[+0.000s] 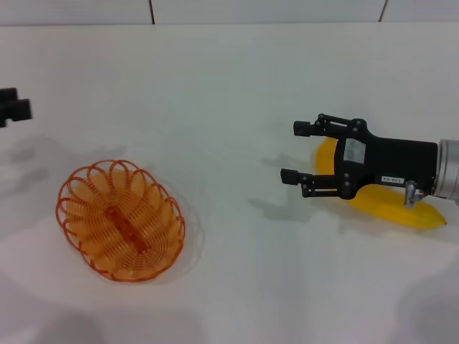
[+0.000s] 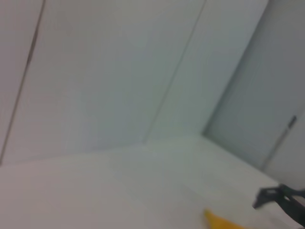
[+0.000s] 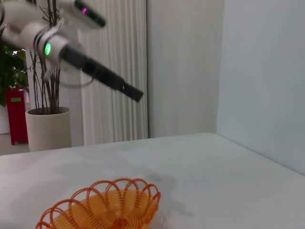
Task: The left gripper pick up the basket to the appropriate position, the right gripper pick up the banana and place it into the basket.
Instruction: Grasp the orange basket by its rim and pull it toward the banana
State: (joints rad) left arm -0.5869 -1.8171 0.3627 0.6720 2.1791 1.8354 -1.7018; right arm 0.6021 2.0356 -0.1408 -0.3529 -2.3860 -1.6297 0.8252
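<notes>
The orange wire basket [image 1: 120, 221] sits on the white table at the front left; it also shows in the right wrist view [image 3: 105, 207]. The yellow banana [image 1: 393, 206] lies at the right, partly hidden under my right gripper [image 1: 294, 152]. That gripper is open and empty, and its fingers reach past the banana's end toward the basket. My left gripper [image 1: 14, 107] shows only as black parts at the far left edge, well away from the basket. It hangs above the table in the right wrist view [image 3: 132, 91]. The left wrist view shows the banana's tip [image 2: 218, 220] and the right gripper [image 2: 279, 196].
The white table [image 1: 229, 86] ends at a pale wall at the back. A potted plant [image 3: 45, 126] and a curtain stand beyond the table's far side in the right wrist view.
</notes>
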